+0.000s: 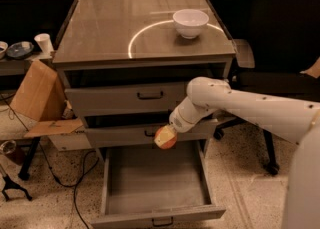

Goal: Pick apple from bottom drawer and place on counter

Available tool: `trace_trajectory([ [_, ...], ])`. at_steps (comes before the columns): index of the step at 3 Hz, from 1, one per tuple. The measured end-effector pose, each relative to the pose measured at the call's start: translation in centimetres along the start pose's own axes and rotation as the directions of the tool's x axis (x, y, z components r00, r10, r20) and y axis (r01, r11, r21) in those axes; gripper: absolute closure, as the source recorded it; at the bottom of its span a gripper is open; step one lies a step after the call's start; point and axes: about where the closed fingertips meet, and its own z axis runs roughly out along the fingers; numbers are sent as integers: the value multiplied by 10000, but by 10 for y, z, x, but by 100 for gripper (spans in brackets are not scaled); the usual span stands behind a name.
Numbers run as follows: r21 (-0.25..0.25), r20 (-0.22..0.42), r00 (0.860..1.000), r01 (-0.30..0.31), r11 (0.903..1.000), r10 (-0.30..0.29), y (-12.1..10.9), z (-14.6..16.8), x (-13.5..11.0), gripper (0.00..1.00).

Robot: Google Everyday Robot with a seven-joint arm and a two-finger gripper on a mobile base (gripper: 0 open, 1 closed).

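Observation:
My gripper (167, 134) is at the end of the white arm reaching in from the right, and it is shut on the apple (165, 138), a small reddish-orange fruit with a pale patch. The apple hangs in the air in front of the middle drawer's front (120, 136), above the back of the open bottom drawer (155, 185). The drawer's flat grey floor is bare. The counter (110, 28), glossy grey-brown with a pale arc, is above, with a white bowl (190, 22) at its back right.
The top drawer (125, 99) and the middle drawer stand slightly pulled out. A black office chair (285, 38) is close on the right. A cardboard box (36, 93) leans at the left, with cables (75, 178) on the floor and a paper cup (44, 43) on a side shelf.

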Motion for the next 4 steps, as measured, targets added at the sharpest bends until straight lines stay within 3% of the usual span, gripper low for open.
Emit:
trace_trajectory([
  [1, 12, 1437, 9873, 679, 9977, -673, 12, -54, -3, 100],
  [2, 758, 2527, 9582, 1184, 9901, -1340, 40, -134, -11, 100],
  [3, 1578, 3554, 9113, 1609, 9743, -2081, 66, -208, -44, 100],
  [4, 2083, 4585, 8544, 1640, 9642, -2444, 91, -251, -95, 100],
])
